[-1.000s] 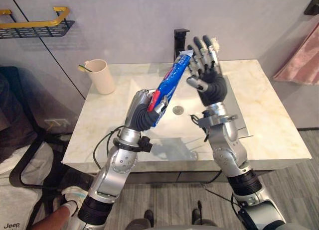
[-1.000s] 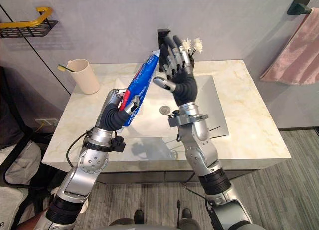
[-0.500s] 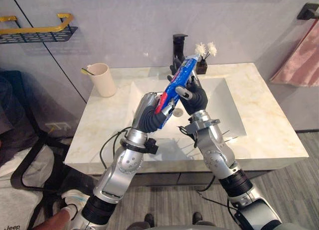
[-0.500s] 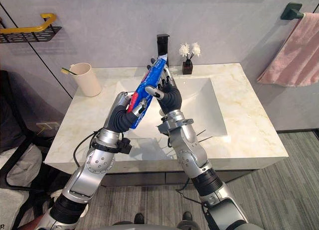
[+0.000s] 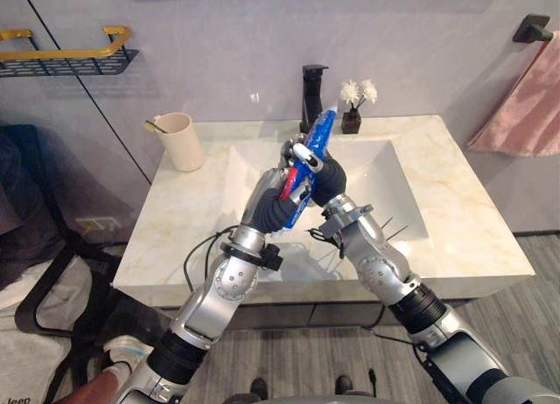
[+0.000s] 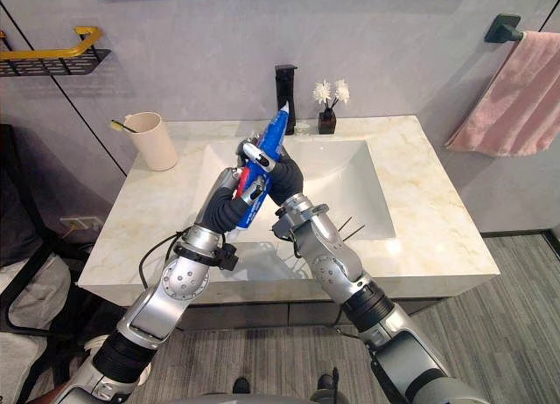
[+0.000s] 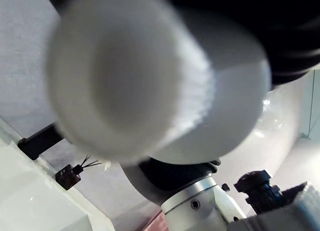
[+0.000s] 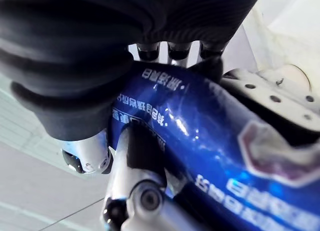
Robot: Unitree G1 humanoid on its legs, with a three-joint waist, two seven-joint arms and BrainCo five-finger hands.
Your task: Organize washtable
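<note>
Toothpaste tube of blue and red plastic gripped by both hands: left hand curled round lower end, right hand wrapped round middle, thumb across. Held near upright above white basin. Looks like a handover, perhaps bound for beige cup at left of pale marble washtable. White lettering along tube, not legible.

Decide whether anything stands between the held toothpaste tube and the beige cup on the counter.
Nothing visible does. The left hand and the right hand both grip the toothpaste tube above the sink. From there to the cup there is just the sink's rim and bare counter.
</note>
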